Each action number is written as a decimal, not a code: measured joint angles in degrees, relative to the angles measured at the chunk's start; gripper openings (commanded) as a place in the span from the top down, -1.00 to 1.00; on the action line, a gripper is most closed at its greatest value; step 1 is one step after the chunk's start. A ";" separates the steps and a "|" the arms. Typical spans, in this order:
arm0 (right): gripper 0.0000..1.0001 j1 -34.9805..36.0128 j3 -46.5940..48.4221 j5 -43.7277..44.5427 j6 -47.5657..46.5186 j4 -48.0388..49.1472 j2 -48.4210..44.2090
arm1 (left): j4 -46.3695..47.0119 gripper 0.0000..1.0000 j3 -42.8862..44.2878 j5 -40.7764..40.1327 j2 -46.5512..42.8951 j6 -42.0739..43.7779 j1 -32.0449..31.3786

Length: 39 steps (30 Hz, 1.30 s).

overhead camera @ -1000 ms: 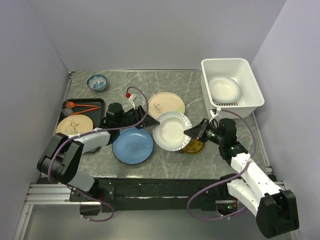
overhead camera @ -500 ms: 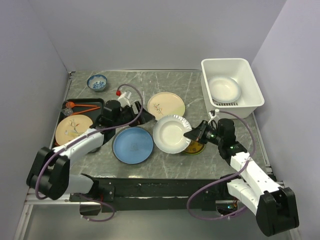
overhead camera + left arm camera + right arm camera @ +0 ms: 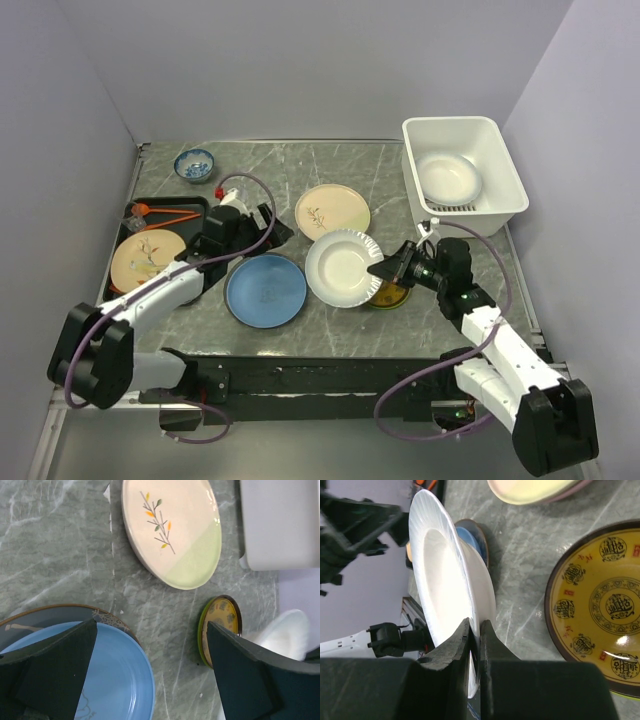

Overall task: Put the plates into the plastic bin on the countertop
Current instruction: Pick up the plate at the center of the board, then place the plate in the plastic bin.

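Note:
My right gripper is shut on the rim of a white fluted plate, which is tilted up off the countertop. My left gripper is open and empty, above bare counter between a blue plate and a cream sprig plate. A small yellow-patterned plate lies under the right gripper. The white plastic bin stands at the far right with a white plate inside.
A black tray at the left holds another cream sprig plate and an orange utensil. A small patterned bowl sits at the far left. A dark gold-rimmed plate lies under the blue plate. Walls close in on three sides.
My left gripper has drawn back to the left, away from the white plate's edge. The right gripper still holds the white plate in about the same place.

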 measured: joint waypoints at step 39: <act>1.00 -0.79 5.40 2.47 -2.58 -7.96 2.58 | -1.18 -0.93 -3.96 -5.51 1.16 -0.07 -0.76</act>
